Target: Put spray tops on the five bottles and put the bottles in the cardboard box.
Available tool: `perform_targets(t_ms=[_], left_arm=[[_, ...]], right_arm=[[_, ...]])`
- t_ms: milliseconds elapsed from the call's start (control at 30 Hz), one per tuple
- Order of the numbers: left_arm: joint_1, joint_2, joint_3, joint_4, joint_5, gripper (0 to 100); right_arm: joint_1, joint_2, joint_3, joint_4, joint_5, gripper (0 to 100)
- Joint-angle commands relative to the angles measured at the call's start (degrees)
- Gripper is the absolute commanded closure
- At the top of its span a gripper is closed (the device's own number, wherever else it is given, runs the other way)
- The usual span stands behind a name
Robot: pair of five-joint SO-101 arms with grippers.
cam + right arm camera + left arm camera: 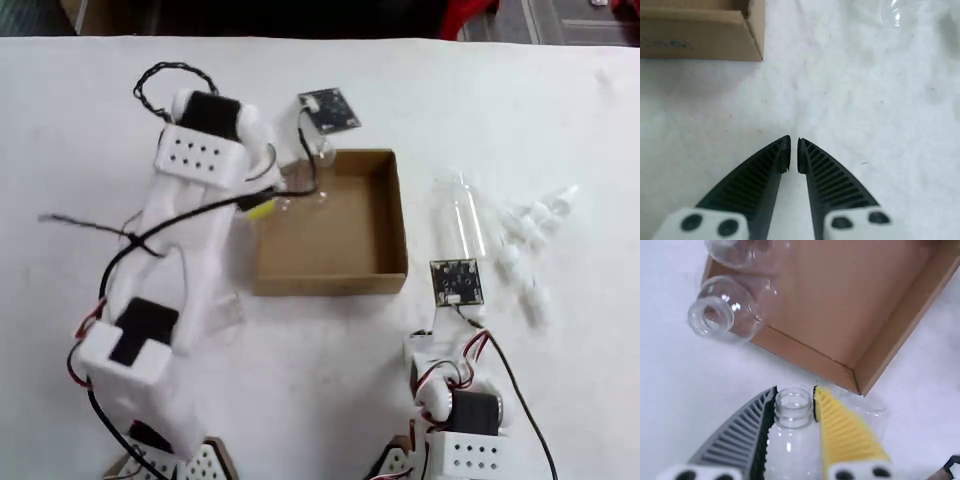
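My left gripper (pixel 794 407) is shut on the neck of a clear, topless bottle (pixel 792 440), just outside a corner of the cardboard box (pixel 890 340). In the high view this gripper (pixel 265 205) sits at the box's (pixel 330 282) left wall. Two more topless bottles (pixel 722 315) (pixel 740 250) lie over the box's rim next to it. Another clear bottle (pixel 465 215) lies on the table right of the box, and white spray tops (pixel 535 240) are scattered beyond it. My right gripper (pixel 793 150) is shut on nothing, low over the white table near a box corner (pixel 752 35).
The white table (pixel 330 380) is bare in front of the box. The left arm's body (pixel 190 230) stretches along the left side, with loose cables (pixel 90 225) beside it. The right arm's base (pixel 455 420) stands at the front right.
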Motion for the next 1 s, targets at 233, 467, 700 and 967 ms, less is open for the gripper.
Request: perform_targets(t_ms=[233,467,700,967], left_arm=[[12.26,-10.07,-2.99,0.18,17.23,98],[16.4,-10.42,-2.99,0.35,27.43,98],[19.65,-12.7,-3.08,-3.08,30.51,98],[19.38,-19.56,-2.9,-8.09,36.75,98]], right_arm=[[0.48,-0.31,0.53,0.31,-0.26,98.2],[0.48,-0.31,0.53,0.31,-0.26,98.2],[0.48,-0.31,0.53,0.31,-0.26,98.2],[0.48,-0.31,0.53,0.31,-0.26,98.2]])
